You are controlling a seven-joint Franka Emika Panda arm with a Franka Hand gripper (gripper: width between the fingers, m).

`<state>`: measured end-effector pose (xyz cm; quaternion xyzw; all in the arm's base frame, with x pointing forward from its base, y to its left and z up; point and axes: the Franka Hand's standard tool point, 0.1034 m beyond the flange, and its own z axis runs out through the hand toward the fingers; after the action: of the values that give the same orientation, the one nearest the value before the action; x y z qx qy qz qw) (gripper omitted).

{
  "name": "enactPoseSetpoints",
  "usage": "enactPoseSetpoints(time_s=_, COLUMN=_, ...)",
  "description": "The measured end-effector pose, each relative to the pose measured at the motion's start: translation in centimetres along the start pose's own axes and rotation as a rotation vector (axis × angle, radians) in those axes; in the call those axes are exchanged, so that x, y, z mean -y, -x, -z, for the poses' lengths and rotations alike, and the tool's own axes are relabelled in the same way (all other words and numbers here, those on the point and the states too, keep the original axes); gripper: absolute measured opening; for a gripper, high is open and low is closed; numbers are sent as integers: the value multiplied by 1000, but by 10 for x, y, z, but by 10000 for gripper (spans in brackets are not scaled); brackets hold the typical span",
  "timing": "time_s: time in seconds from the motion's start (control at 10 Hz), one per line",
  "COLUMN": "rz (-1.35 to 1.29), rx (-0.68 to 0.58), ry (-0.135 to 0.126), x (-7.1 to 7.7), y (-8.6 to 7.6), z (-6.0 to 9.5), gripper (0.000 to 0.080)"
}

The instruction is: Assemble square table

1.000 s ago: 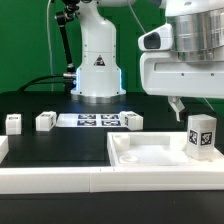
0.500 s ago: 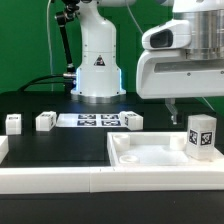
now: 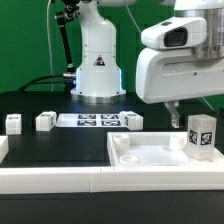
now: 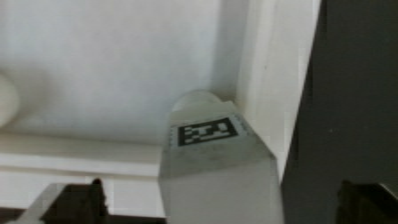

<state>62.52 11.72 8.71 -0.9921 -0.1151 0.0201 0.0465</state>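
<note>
gripper jaws spread wide, holding nothing, just above upright tagged leg, leg stands in corner of white square table top, exterior view's right, three loose legs lying near marker board

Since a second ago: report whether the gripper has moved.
Yes: the gripper has edged toward the exterior view's left, away from the upright leg.

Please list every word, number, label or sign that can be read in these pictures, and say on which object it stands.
No word or number can be read.
On the robot base: one dark mark, too blurred to read.
On the table leg: a black-and-white square tag, pattern only.
On the marker board: such tags too, no letters.
</note>
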Motion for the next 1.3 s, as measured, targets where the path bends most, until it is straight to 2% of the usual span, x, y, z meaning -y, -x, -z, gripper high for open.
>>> enactPoseSetpoints(time_s=0.1, rz=66, rx=0, ry=0, x=-1, y=0, z=0, gripper=524)
enactPoseSetpoints(time_s=0.2, rz=92, rx=0, ry=-1, x=-1, y=0, z=0, gripper=524)
enactPoseSetpoints(time_s=0.3, rz=84, rx=0, ry=-1, x=-1, y=0, z=0, gripper=386)
enactPoseSetpoints(time_s=0.4, rz=83, rx=0, ry=-1, x=-1, y=0, z=0, gripper=287)
enactPoseSetpoints(time_s=0.8, rz=62, rx=0, ry=-1, x=-1, y=0, z=0, gripper=288)
enactPoseSetpoints(time_s=1.1, rz=-249, rx=-14, ry=-18, x=-1, y=-1, z=-1, gripper=288)
enactPoseSetpoints(time_s=1.3, rz=-460, rx=-19, ry=-39, x=-2, y=-2, z=-1, gripper=290)
